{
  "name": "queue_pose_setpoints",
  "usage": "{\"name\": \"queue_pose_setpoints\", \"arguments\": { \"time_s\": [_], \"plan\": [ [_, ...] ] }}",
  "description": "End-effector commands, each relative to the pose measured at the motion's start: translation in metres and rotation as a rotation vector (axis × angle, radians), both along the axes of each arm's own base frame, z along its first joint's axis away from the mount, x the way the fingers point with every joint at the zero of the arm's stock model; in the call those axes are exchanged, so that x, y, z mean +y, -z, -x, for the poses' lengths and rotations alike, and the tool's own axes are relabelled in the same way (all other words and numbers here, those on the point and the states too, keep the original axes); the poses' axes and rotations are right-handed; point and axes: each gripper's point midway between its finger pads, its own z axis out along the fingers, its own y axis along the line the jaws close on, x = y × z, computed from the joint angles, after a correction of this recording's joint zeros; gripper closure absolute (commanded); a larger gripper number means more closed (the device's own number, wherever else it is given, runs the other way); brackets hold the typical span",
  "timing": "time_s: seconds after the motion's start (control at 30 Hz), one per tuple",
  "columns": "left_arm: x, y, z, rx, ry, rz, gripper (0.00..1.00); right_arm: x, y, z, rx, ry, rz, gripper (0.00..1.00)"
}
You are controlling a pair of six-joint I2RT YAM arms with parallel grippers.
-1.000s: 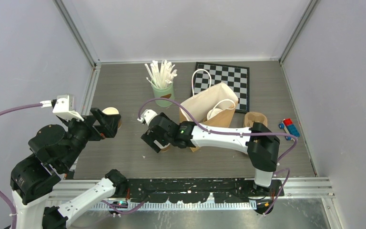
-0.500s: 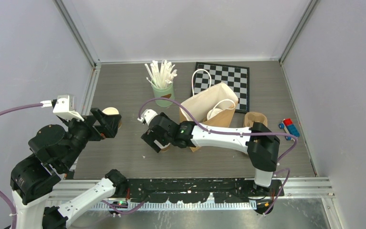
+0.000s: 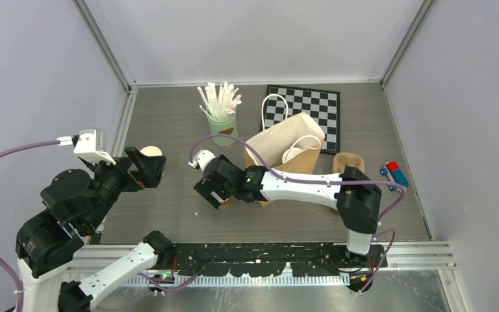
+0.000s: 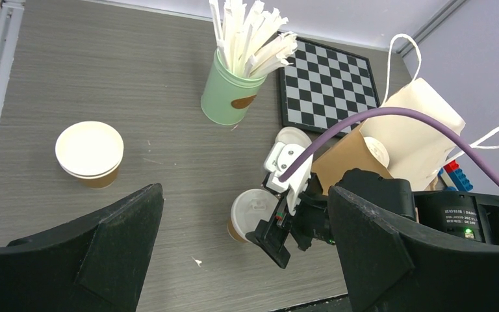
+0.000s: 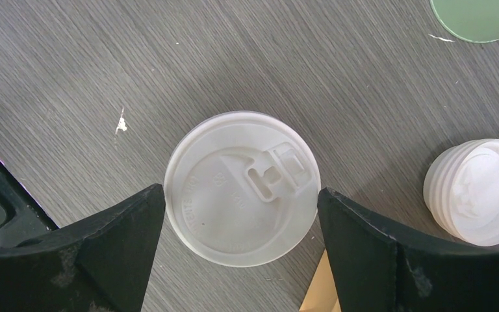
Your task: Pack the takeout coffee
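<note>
Two paper cups stand upright on the desk (image 4: 104, 78), both on the near side of the green can (image 4: 224, 97); the lidded cup (image 5: 242, 207) sits straight in front of the can, toward my base; my right hand (image 5: 242, 201) hangs over it with its fingers (image 5: 104, 253) spread wide, one on each side of the white lid and just beside its rim; whether they touch it I cannot tell; the open cup (image 4: 89, 151), cream inside showing, stands to the left of the can, and my left hand (image 3: 148, 166) hovers above it, fingers fully apart and holding nothing; a small stack of lids (image 5: 477, 190) lies just right of the can, with the brown paper bag (image 3: 286, 146) beyond it.
</note>
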Motion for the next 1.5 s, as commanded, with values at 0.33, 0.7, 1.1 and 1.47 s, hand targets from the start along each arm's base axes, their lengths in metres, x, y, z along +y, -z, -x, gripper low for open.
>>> {"name": "queue_pose_setpoints", "arguments": {
  "time_s": [0.33,0.7,1.1,1.47],
  "plan": [
    [-0.001,-0.011,-0.001,-0.047,0.009,0.026,0.0,0.003,0.0,0.002,0.011,0.025,-0.024,0.14],
    [0.006,-0.002,-0.007,0.005,-0.068,0.011,0.0,0.005,-0.12,0.002,-0.063,-0.002,-0.2,0.18],
    [-0.039,-0.019,-0.023,0.049,0.016,0.187,0.09,-0.084,-0.285,-0.013,-0.211,0.23,-0.492,0.19],
    [-0.155,0.006,-0.058,0.305,0.246,0.475,0.32,-0.184,-0.361,-0.013,-0.379,0.455,-0.644,0.19]
  ]
}}
